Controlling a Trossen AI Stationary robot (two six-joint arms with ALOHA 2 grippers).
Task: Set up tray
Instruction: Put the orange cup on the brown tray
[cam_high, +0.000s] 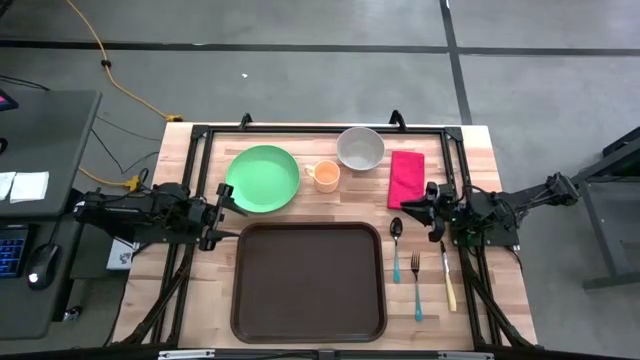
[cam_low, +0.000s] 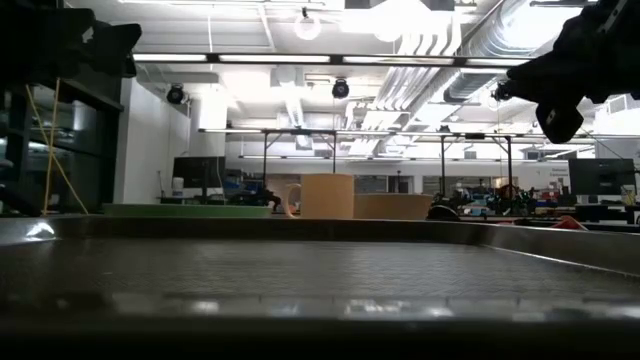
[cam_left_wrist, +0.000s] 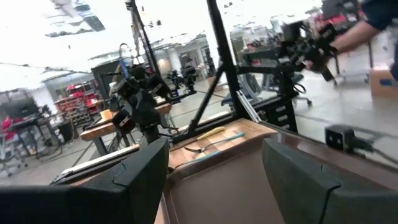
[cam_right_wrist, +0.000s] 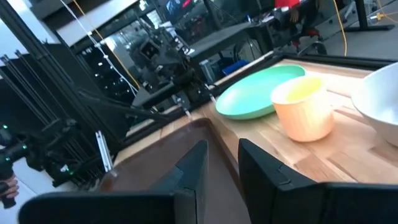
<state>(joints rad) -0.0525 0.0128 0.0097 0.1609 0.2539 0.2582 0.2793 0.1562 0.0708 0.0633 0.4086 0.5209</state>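
The dark brown tray (cam_high: 308, 282) lies flat on the wooden table near its front edge, nothing on it. My left gripper (cam_high: 228, 212) hovers over the table just off the tray's far left corner, open wide; in the left wrist view its fingers (cam_left_wrist: 140, 180) frame the tray (cam_left_wrist: 230, 186). My right gripper (cam_high: 415, 210) hangs above the table off the tray's far right corner, over the spoon's bowl end, its fingers (cam_right_wrist: 193, 168) a narrow gap apart with nothing between them. Both point toward the table's middle.
Behind the tray a green plate (cam_high: 263, 179), an orange cup (cam_high: 324, 175), a pale bowl (cam_high: 361, 148) and a red napkin (cam_high: 406, 178) rest on the table. A spoon (cam_high: 396, 245), fork (cam_high: 416, 285) and knife (cam_high: 448, 275) lie right of the tray. A person's sleeve (cam_left_wrist: 373, 18) shows beyond the table.
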